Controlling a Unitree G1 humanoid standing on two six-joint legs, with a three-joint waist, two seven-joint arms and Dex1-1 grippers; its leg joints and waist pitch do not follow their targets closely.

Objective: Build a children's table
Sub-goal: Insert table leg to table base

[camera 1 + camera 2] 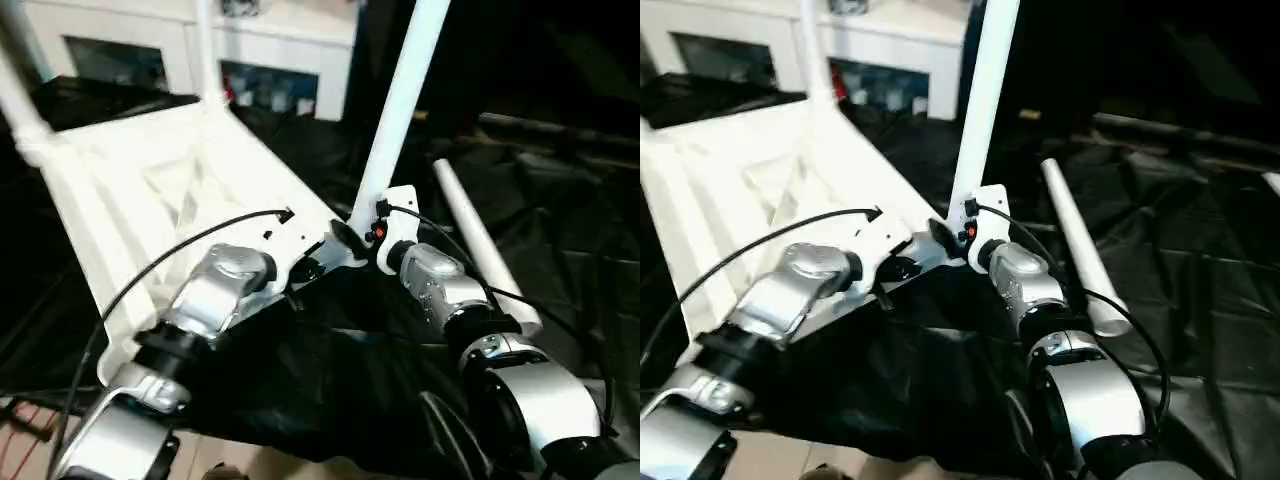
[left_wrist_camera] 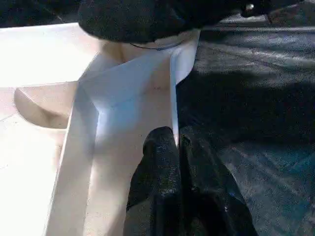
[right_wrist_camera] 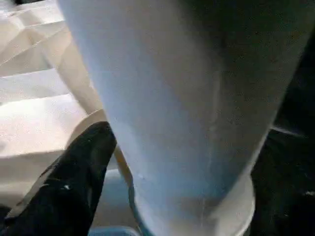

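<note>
My left claw (image 2: 179,162) is pinched shut on the thin side wall of the tabletop (image 1: 150,190), at its near right corner, one finger either side of the edge. My right claw (image 3: 162,162) sits at the base of the upright leg (image 1: 400,100) standing in that corner's round socket; one black finger (image 3: 74,182) shows beside the tube, but I cannot tell how wide that claw stands or whether it grips.

The top lies upside down on black sheeting (image 1: 560,200), ribs upward, with two more legs (image 1: 205,50) rising at its far corners. A fourth, loose leg (image 1: 480,245) lies on the sheeting just to the right.

It all looks like smooth, glossy white plastic: probably light, stiff and slippery. I'd take a leg low on its wide end, where a squeeze won't slide along the taper, and the top by its wall.
</note>
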